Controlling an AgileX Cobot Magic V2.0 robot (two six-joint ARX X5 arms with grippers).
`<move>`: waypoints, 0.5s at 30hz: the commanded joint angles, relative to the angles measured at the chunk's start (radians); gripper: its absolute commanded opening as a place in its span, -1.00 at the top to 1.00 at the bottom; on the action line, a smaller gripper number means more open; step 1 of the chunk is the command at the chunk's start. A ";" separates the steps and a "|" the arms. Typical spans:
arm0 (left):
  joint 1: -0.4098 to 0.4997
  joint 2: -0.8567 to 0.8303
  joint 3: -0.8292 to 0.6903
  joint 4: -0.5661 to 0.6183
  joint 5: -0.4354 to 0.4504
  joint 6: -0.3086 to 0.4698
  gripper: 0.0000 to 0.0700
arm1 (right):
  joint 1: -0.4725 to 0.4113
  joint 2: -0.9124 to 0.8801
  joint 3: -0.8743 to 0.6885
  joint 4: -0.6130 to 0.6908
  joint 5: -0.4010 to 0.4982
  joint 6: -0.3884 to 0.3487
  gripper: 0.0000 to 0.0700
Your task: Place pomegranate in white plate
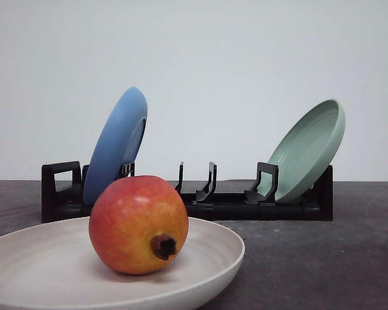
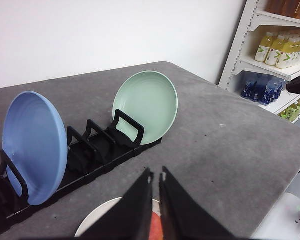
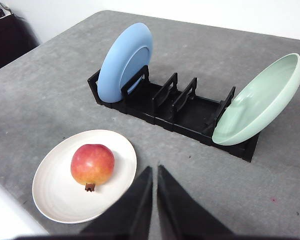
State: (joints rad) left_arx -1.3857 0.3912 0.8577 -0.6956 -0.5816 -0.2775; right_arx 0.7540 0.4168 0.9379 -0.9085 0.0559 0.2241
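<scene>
Item count, tabletop:

- Pomegranate [image 1: 139, 224]: one.
- Plates: three in total, comprising one white plate [image 1: 32, 271], one blue plate [image 1: 115, 145] and one pale green plate [image 1: 308, 150].
- Black dish rack [image 1: 213, 200]: one.
- Grippers: two, comprising one left gripper [image 2: 155, 176] and one right gripper [image 3: 154, 170].
- Shelving unit [image 2: 250, 35]: one, stocked with several bottles [image 2: 280, 50]; their exact number cannot be determined.

Left tool [image 2: 155, 178] and right tool [image 3: 154, 172], fingers pressed together.
</scene>
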 commanded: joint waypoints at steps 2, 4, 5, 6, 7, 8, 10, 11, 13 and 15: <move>-0.013 0.003 0.013 0.010 -0.006 0.011 1.00 | 0.008 0.005 0.008 0.008 0.001 0.004 1.00; -0.013 0.003 0.013 0.010 -0.006 0.011 1.00 | 0.008 0.005 0.008 0.008 0.000 0.004 1.00; -0.013 0.003 0.013 0.010 -0.006 0.011 1.00 | 0.008 0.005 0.008 0.008 -0.002 0.004 1.00; -0.013 0.003 0.013 0.010 -0.006 0.011 1.00 | 0.008 0.005 0.008 0.008 -0.002 0.004 1.00; -0.013 0.003 0.013 0.010 -0.006 0.011 1.00 | 0.008 0.005 0.008 0.008 -0.002 0.004 1.00; -0.013 0.003 0.013 0.010 -0.006 0.011 1.00 | 0.008 0.005 0.008 0.008 -0.001 0.004 1.00; -0.013 0.003 0.013 0.010 -0.006 0.011 1.00 | 0.008 0.005 0.008 0.011 -0.002 0.004 1.00; -0.013 0.003 0.013 0.010 -0.006 0.011 1.00 | 0.008 0.005 0.008 0.011 -0.002 0.004 1.00; -0.013 -0.023 -0.008 0.040 -0.006 0.011 1.00 | 0.008 0.005 0.008 0.011 -0.002 0.004 1.00; -0.010 -0.043 -0.021 0.038 -0.006 0.011 1.00 | 0.008 0.005 0.008 0.011 -0.002 0.004 1.00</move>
State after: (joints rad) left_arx -1.3849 0.3557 0.8330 -0.6636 -0.5816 -0.2768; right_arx 0.7540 0.4168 0.9379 -0.9077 0.0551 0.2241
